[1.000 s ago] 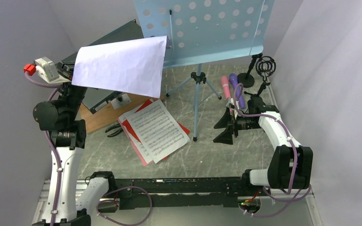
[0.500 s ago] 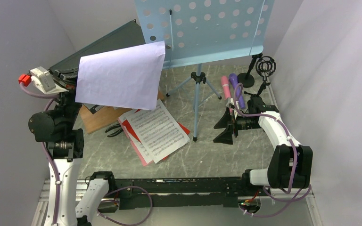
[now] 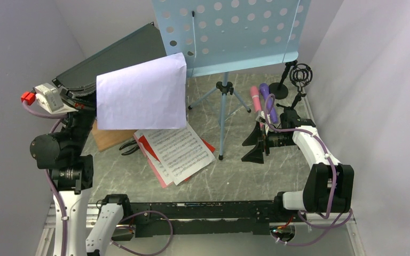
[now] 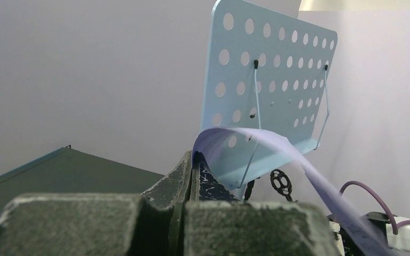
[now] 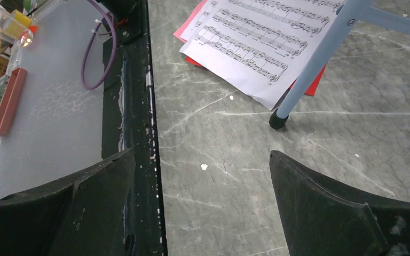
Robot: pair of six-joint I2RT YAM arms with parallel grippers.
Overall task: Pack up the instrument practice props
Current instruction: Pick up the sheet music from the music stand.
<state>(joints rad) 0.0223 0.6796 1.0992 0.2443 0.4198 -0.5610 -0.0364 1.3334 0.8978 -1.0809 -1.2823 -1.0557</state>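
Swung nearer since a second ago, the left gripper (image 3: 92, 95) stays clamped on a white sheet (image 3: 141, 93) held aloft by the box (image 3: 117, 53). Nothing looks packed yet: rack (image 3: 229, 32), pages (image 3: 179, 149), mics (image 3: 255, 98) and supports (image 3: 300, 74) all sit on the tabletop (image 3: 256, 176); the right gripper (image 3: 256, 144) gapes empty.

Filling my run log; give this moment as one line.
left fingers: shut on paper sheet | right fingers: open, empty | music stand: upright | other sheets: on table
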